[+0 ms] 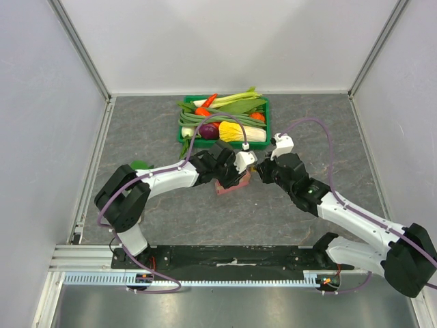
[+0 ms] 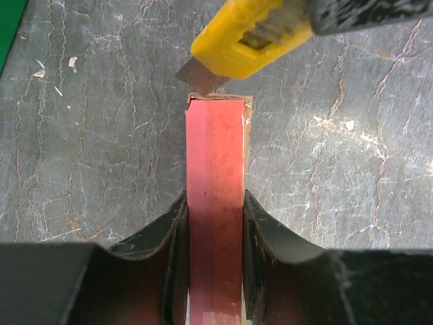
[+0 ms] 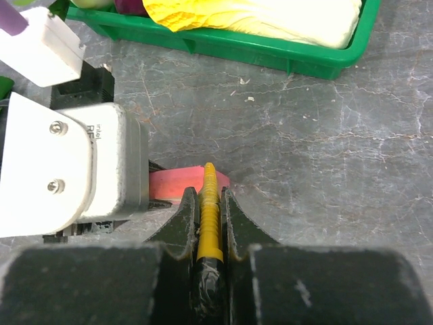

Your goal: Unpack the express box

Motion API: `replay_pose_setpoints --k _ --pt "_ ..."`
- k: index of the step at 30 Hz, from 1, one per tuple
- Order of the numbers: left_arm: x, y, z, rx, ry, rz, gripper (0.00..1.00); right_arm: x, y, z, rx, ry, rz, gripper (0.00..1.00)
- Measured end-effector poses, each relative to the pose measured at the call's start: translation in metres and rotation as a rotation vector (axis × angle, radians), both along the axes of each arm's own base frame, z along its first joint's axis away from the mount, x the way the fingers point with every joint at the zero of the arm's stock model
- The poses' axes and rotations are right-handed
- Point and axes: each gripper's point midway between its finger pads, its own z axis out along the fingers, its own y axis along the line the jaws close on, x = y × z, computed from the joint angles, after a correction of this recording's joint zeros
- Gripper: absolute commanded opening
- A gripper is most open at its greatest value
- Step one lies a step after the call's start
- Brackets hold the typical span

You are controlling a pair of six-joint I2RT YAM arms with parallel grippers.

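Near the green crate (image 3: 257, 49), left jaws clamp the express box (image 2: 214, 156) edge-up; right jaws grasp a yellow knife (image 2: 247, 40), blade at its end.

The express box (image 2: 215, 156) sits clamped between the fingers of the left pincer (image 2: 215, 203), narrow face towards the wrist, its far end projecting beyond the fingertips. Whether it rests on the tabletop (image 2: 352, 135) cannot be told. A cutter (image 2: 250, 40) is gripped in the right pincer (image 3: 210, 196). Its blade tip is at the box's far end, directly ahead of the left pincer. The box lies ahead and left of the right pincer. A crate (image 3: 223, 46) holding vegetables rests on the tabletop, well beyond both pincers.
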Motion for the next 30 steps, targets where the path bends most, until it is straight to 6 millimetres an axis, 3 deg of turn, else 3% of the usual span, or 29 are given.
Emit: replay_pose_setpoints --k 30 --pt "0.004 0.002 -0.001 0.038 0.018 0.057 0.05 -0.001 0.005 -0.004 0.016 0.015 0.039 0.0"
